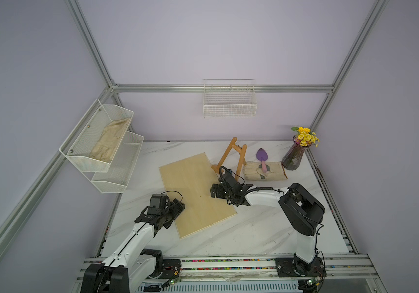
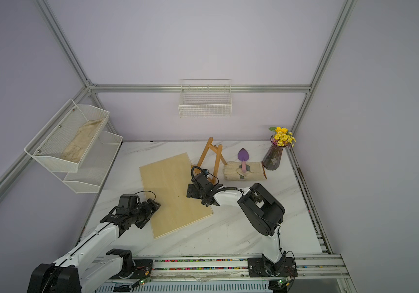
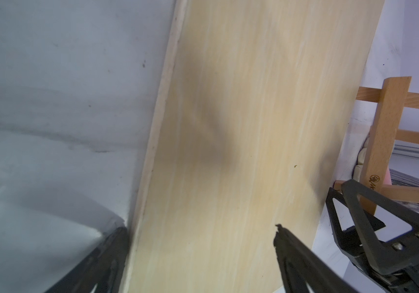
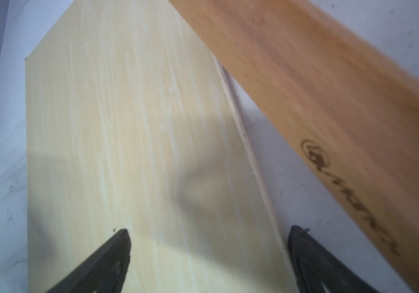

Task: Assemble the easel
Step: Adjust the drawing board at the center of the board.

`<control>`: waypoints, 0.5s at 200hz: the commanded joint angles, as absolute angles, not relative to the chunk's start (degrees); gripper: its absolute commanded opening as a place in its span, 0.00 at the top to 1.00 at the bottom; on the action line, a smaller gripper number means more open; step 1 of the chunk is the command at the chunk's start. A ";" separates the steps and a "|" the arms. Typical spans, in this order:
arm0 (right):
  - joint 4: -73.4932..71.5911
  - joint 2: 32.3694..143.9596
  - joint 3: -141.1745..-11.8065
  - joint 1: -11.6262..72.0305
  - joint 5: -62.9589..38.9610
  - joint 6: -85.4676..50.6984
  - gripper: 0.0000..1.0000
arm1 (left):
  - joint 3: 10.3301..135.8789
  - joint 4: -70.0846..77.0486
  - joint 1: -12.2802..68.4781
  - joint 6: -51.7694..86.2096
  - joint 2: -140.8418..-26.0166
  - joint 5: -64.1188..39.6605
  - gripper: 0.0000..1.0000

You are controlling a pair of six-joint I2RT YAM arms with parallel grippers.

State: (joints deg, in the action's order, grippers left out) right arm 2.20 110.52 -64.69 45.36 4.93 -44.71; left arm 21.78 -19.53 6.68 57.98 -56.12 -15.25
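White marble-look tabletop [image 1: 254, 228], lilac walls, aluminium frame. Easel [image 1: 231, 158] stands upright near the back of the table with its legs splayed, between the pale plywood board [image 1: 195, 195] and a work glove [image 1: 274, 172]. Its front foot is just beside the board's long edge.

My read: stand is up, but the board lies flat on the table, not on the ledge. Loading it is what's left.

Right gripper [image 4: 209, 230] is low over the board's easel-side edge. Fingers apart, one over wood, one over bare table, holding nothing. Left gripper [image 3: 200, 228] is at the opposite long edge, fingers also apart and straddling it, no grip.

Purple trowel [image 1: 262, 155] lies on the glove.

Containers:
- Purple glass vase [image 1: 292, 158], back corner, holds yellow flowers [image 1: 304, 137].
- Two-tier mesh shelf [image 1: 86, 161] on the side wall has cream glove-like fabric [image 1: 110, 142] in the upper tier. Nothing visible in the lower tier.
- Wire basket [image 1: 230, 110] on the back wall, nothing visible inside.
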 commanded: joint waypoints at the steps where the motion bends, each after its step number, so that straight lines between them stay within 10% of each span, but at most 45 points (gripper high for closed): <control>1: 4.74 113.18 -62.40 50.34 -15.56 -50.72 0.03 | 26.54 0.53 10.79 61.86 -52.60 -40.52 0.12; 100: 3.89 112.68 -61.78 50.33 -17.31 -52.31 0.03 | 27.20 4.90 11.07 67.21 -47.71 -41.57 0.16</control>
State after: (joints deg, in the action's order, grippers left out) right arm 2.09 110.34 -64.29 44.86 6.07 -44.75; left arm 21.78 -22.06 7.25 61.63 -51.24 -17.74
